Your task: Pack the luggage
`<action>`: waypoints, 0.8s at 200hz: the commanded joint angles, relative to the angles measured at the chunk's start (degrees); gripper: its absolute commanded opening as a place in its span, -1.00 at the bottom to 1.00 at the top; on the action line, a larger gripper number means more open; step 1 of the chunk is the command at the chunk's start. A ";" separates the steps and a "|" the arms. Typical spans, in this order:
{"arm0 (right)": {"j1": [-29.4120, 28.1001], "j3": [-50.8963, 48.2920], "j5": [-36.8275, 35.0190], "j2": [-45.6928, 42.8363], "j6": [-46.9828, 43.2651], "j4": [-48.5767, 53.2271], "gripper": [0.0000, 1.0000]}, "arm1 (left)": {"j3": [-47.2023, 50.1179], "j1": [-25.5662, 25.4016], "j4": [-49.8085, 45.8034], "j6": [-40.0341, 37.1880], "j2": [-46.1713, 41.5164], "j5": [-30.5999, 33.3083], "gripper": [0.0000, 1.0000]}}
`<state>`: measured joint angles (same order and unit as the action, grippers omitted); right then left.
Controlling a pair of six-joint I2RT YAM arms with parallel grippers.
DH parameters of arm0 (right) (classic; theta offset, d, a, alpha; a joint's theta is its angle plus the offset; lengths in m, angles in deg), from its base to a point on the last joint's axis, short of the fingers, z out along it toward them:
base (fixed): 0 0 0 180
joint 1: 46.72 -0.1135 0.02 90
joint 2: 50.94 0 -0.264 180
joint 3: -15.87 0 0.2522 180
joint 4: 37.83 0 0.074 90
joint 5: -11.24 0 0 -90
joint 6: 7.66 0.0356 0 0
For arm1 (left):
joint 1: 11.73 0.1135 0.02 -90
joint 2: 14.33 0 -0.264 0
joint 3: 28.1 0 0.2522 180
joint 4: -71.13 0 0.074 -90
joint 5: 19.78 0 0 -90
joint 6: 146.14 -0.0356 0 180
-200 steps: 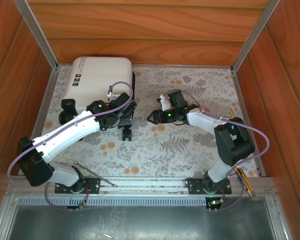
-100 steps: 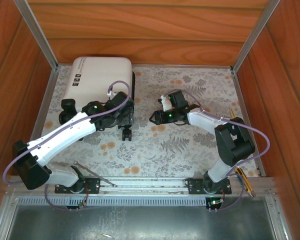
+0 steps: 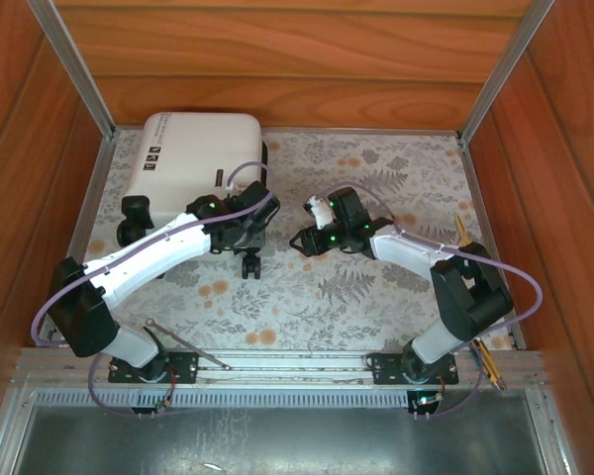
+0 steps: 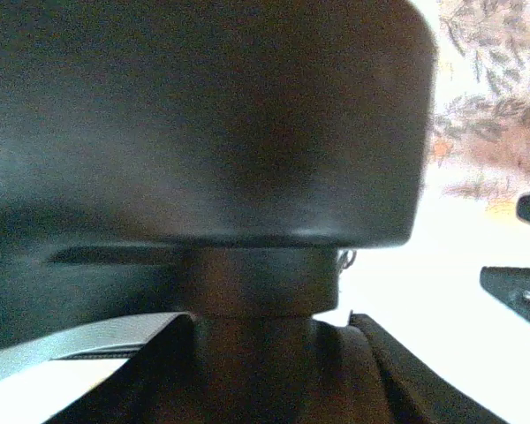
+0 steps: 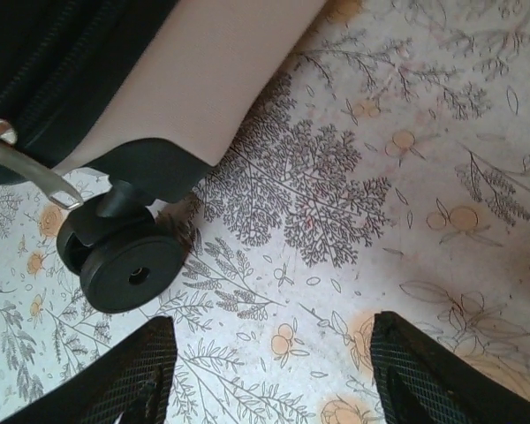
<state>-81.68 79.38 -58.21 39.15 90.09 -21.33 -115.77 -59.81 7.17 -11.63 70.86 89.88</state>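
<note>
Beyond right tool (image 5: 272, 358), luggage (image 5: 203, 79) wheel (image 5: 131, 270)

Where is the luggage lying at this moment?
In the top external view, the luggage lies at the far left corner of the table. The left gripper is at its near right corner.
</note>
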 commanded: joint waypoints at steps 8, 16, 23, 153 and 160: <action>-1.97 -3.72 -2.38 -2.86 -4.36 -8.27 0.25 | -0.90 -0.05 0.09 0.66 0.60 2.21 -0.38; -2.41 -4.62 -2.54 -3.06 -4.82 -9.93 0.25 | -0.57 0.00 0.10 0.75 0.53 2.44 -0.52; -2.94 -5.45 -2.42 -3.03 -5.14 -11.56 0.25 | -0.25 -0.02 0.05 0.88 0.42 2.59 -0.62; -14.85 -9.89 -13.25 6.34 -6.44 -44.20 -0.07 | 7.17 2.00 4.98 2.90 -7.69 0.65 -1.00; -14.92 -9.26 -12.92 7.15 -6.47 -44.15 -0.10 | 7.70 2.15 5.46 3.03 -7.94 0.29 -1.00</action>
<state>-95.91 68.13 -68.63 43.83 84.12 -60.63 -109.72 -59.32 13.01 -11.04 65.39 89.35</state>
